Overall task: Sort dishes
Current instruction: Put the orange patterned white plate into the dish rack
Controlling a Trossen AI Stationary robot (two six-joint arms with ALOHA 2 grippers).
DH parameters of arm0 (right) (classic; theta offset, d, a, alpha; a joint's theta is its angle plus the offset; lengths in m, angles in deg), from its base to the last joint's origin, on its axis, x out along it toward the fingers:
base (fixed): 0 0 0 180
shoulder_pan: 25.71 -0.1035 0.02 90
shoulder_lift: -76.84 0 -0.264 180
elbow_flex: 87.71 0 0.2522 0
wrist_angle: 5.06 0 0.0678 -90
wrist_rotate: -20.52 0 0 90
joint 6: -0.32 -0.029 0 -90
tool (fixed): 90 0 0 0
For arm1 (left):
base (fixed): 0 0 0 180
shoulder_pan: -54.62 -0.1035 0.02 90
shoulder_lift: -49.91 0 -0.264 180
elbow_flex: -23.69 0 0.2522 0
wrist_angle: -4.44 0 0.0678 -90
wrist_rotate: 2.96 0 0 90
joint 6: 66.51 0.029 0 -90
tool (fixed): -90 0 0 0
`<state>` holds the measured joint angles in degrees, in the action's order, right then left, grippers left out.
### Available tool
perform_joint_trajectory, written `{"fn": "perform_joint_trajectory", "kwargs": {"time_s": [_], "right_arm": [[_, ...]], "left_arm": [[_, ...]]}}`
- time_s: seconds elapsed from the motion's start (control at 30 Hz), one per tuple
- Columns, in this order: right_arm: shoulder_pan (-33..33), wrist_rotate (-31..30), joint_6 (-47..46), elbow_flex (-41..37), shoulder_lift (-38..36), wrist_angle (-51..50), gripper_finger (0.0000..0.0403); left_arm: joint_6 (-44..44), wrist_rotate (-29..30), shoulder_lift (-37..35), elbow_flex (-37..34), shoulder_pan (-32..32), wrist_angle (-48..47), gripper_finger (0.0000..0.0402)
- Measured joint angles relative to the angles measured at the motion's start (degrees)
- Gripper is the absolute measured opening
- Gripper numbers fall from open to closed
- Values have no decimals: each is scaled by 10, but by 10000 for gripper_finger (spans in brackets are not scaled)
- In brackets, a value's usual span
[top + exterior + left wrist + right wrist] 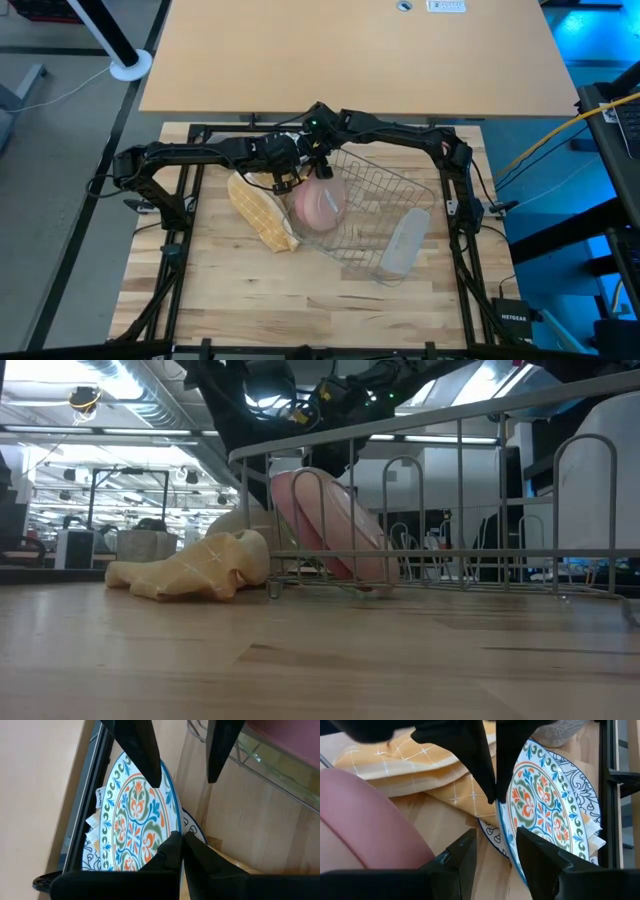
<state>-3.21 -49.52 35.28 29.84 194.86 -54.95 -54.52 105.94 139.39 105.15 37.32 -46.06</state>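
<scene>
While the left gripper is clamped on the rim of the patterned plate, which stands on edge at the far side of the bench just left of the wire rack, the right gripper, fingers apart, straddles the same rim from the opposite side.

The desk is pale matt wood with visible grain. The rack is thin shiny metal wire. The patterned plate looks glossy glazed, the yellow checked cloth soft and woven.
</scene>
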Motion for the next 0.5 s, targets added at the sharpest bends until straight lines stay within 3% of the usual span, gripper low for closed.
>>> {"fn": "perform_joint_trajectory", "kwargs": {"time_s": [0.27,0.5], "right_arm": [[9,-9,-10,0,3,64,143],[7,9,-17,0,16,42,143]], "left_arm": [[-1,0,0,0,0,0,0],[3,-1,0,-1,0,-4,0]]}}
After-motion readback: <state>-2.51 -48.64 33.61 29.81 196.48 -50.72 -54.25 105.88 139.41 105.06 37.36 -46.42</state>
